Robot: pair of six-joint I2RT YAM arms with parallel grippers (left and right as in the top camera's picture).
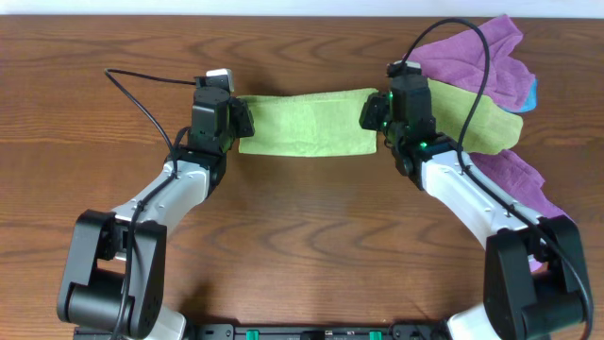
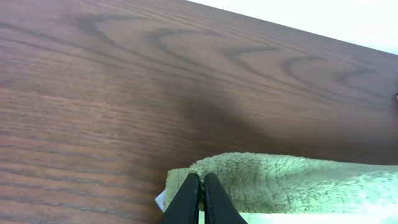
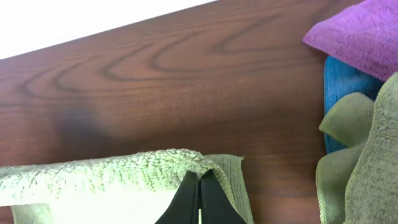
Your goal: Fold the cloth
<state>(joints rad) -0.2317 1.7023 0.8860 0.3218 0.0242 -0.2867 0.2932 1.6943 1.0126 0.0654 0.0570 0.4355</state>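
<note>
Lime-green cloth [image 1: 304,123], dk brown wood-grain table [image 1: 311,236], purple cloths [image 1: 467,47], blue cloth [image 3: 343,87], dull yellow-green cloth [image 1: 500,123].

Fuzzy microfibre cloth [image 1: 307,123], wood-grain table [image 1: 302,236]

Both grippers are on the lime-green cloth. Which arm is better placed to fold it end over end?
Probably right. The right gripper is shut on the cloth end beside the piled cloths; carrying it toward the left gripper moves away from that clutter.
</note>
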